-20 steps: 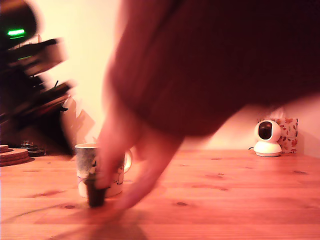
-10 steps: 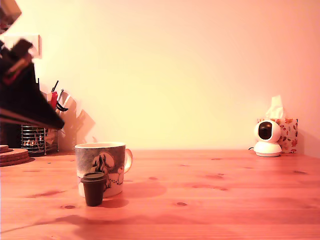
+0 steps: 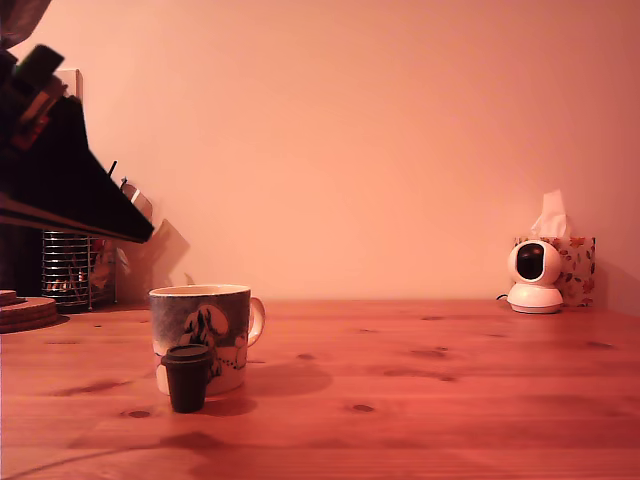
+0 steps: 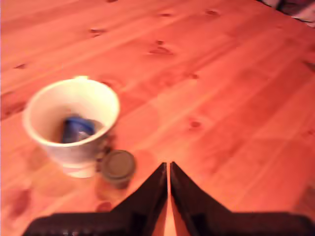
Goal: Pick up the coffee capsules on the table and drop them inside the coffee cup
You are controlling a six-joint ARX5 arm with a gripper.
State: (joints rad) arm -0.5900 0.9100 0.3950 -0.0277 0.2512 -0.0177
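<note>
Tool (image 4: 169,169): fingers nearly together, only a thin slit between the tips, nothing in it, so narrow and empty. It hung high over the desk (image 4: 231,93), arm (image 3: 70,195) angled down from the exterior view's left.

Closest to the tips: near-black capsule (image 4: 118,167), just ahead and slightly off the tool's centreline. It stood upright on the desk, wide rim up. Directly past it on the same side: coffee cup (image 4: 74,150), upright. Capsule sat right at the cup's base; couldn't tell if touching. Blue capsule (image 4: 78,129) lay inside the cup. My read: 1 of 2 done, the dark one left.

Far from the tool, irrelevant: wire holder (image 3: 70,268) behind the arm, white cam (image 3: 535,275) and tissue box (image 3: 578,262) at the desk's far end.

Risks, as I judged them:
- Tool had to open before descending. If it came down narrow, the tips would land on the rim and tip or skid the capsule.
- Almost no room between capsule and cup. A finger on that side could hit the cup wall and shove cup plus capsule. Approach w/ the jaw line parallel to the cup wall looked safer.
- Tapered body: a low grip could squeeze it out upward. Grip under the rim.
- Wrist view was blurred, so lateral offset est was rough and a miss was possible.
- Lift needed to clear the cup rim, else the capsule could get knocked out.
</note>
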